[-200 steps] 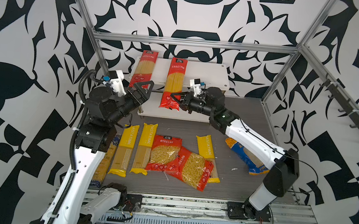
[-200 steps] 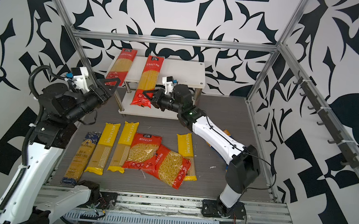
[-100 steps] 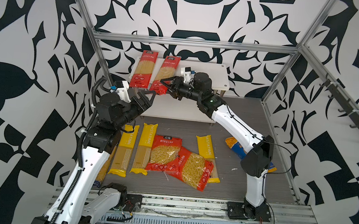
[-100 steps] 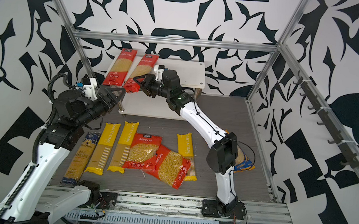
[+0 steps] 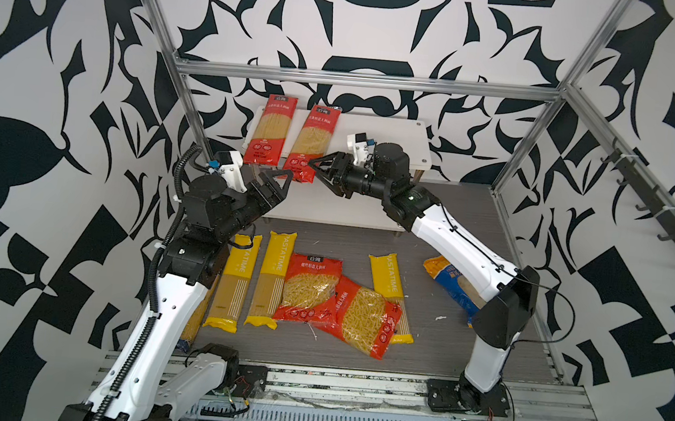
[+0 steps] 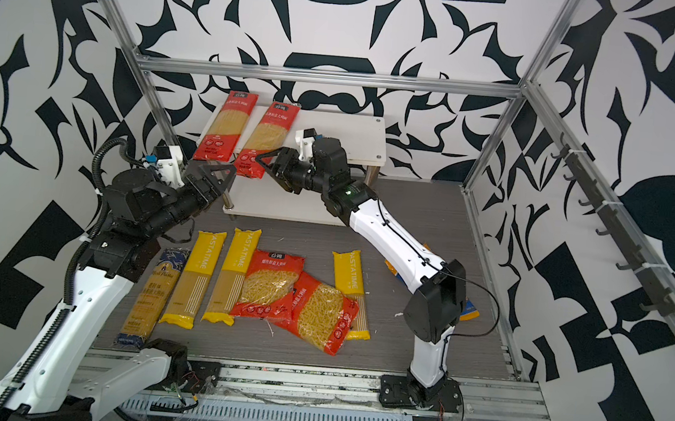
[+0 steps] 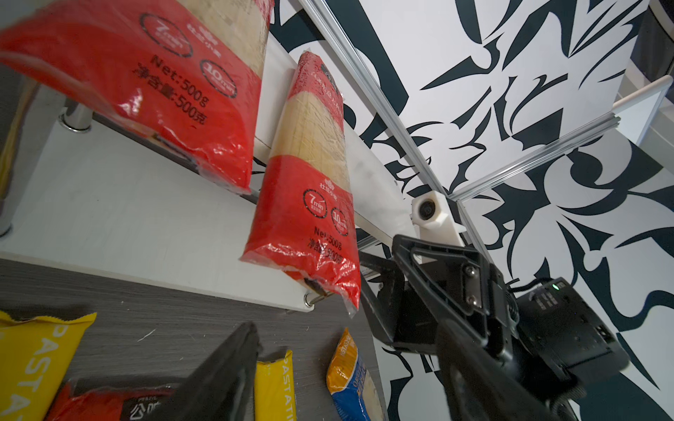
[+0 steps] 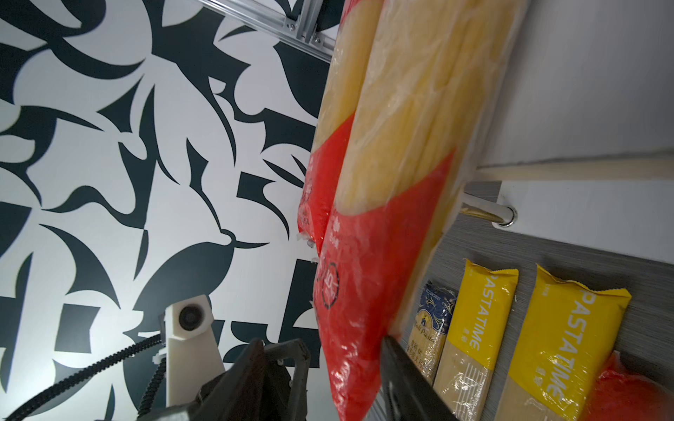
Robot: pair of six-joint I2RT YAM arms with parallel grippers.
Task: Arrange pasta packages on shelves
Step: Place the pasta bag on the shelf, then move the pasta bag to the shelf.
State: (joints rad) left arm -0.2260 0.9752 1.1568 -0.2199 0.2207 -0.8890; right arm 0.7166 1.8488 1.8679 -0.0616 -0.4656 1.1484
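Two red spaghetti packs [image 5: 272, 131] [image 5: 313, 138] lie side by side on the left of the shelves' top board [image 5: 379, 140], with their near ends hanging over its front edge. My right gripper [image 5: 315, 169] is open. The second pack's overhanging end [image 8: 350, 320] sits loosely between its fingers. My left gripper [image 5: 278, 173] hangs open and empty just left of that end, above the lower board [image 5: 328, 206]. On the floor lie three yellow PASTATIME packs [image 5: 233, 281] [image 5: 269, 276] [image 5: 388, 278], two red fusilli bags [image 5: 310, 288] [image 5: 364, 314], a blue-orange bag [image 5: 446, 279] and a dark-blue pack [image 6: 154, 287].
Aluminium frame rails [image 5: 364, 81] box in the space, with one upright [image 5: 194, 115] close beside the shelves' left end. The right half of the top board [image 6: 346, 137] carries nothing. My right arm [image 5: 462, 247] stretches over the blue-orange bag.
My right gripper swung the second red pack left, laid it beside the first on the top board and opened. The left arm dropped lower.
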